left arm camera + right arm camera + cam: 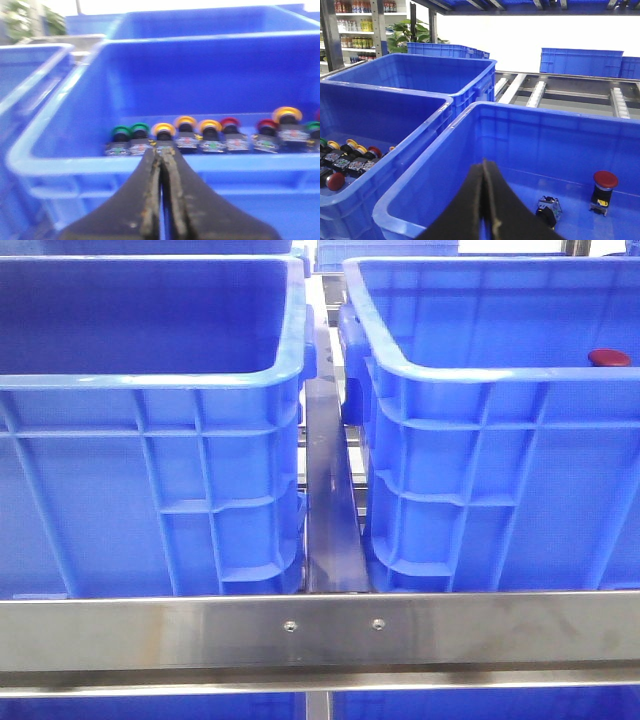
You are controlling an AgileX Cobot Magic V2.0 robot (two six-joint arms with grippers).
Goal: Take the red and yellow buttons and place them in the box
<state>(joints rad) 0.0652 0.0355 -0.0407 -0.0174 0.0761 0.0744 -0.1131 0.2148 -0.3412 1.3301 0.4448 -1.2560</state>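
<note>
Two alike blue crates stand side by side. The right box (480, 373) holds an upright red button (609, 357), which also shows in the right wrist view (604, 184) beside a toppled dark part (547, 210). The left crate (75, 167) holds a row of buttons, among them yellow ones (163, 130) and red ones (229, 123). My left gripper (162, 152) is shut and empty, just outside that crate's near rim, in line with a yellow button. My right gripper (485, 165) is shut and empty over the right box's near wall. Neither gripper shows in the front view.
Green buttons (129, 131) stand at one end of the row. A steel rail (320, 630) runs across the front below the crates, with a narrow gap (328, 490) between them. A roller conveyor (560, 92) and more blue crates (580, 60) lie beyond.
</note>
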